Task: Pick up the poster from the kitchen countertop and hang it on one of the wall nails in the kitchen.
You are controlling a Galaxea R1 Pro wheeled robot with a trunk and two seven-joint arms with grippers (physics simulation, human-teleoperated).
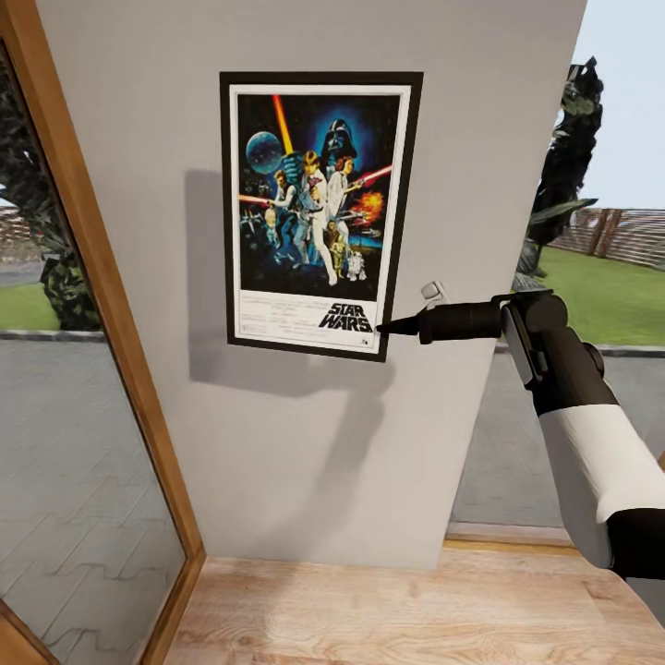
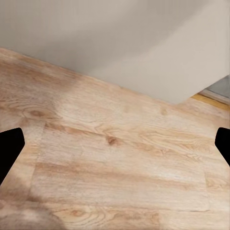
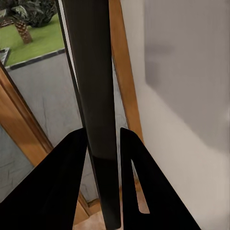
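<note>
Holding poster [image 1: 319, 214] flat vs. grey wall [image 1: 305, 443], right claw [image 1: 386, 326] pinching its lower right corner; frame edge runs between the two fingers [image 3: 62, 191] in right wrist view, so claw closed narrow on frame. Poster upright, long axis vertical, sits just left of claw tip, arm reaching in from right at roughly poster's bottom edge. Casts a shadow down-left on wall, so prob. a slight gap or tilt off the surface; can't tell if top edge is caught on a nail. No nail discernible; small pale fitting [image 1: 432, 292] on wall just above claw, right of frame, unclear what.

Left claw [image 2: 115, 148] pointing down at wood floor [image 2: 120, 167], both fingertips at frame edges far apart, so wide open, nothing between. Well away from poster; right arm clearly the nearer and only one engaged.

Judgement: late in hang step, poster off table and at wall. Next move turns on top edge vs. nail: with grip low on a vertical frame, any lift or shift swings the top, so small moves along wall needed. Risk: letting go before hook seats, poster drops to floor. Wood-framed glass door [image 1: 102, 305] at left, lawn beyond at right.
</note>
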